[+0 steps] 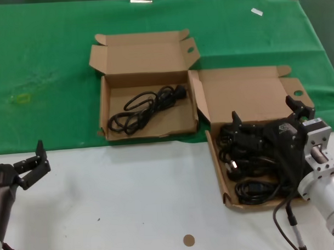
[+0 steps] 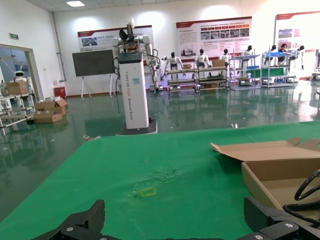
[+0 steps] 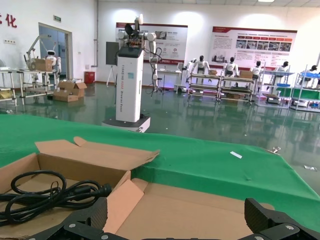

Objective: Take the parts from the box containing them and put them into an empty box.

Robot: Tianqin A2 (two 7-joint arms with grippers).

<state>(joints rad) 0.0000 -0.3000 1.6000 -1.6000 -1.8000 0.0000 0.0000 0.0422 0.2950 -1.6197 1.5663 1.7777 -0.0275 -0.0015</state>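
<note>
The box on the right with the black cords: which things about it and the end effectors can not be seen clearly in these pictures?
- Head view: the right end effector and its arm cover part of the source box, so the number of cord bundles there is unclear.
- Right wrist view: the cords below that end effector are cut off by the frame edge.
- Left wrist view: the left end effector shows only its fingertips.
- Head view: the small brown disc is too small to identify.
</note>
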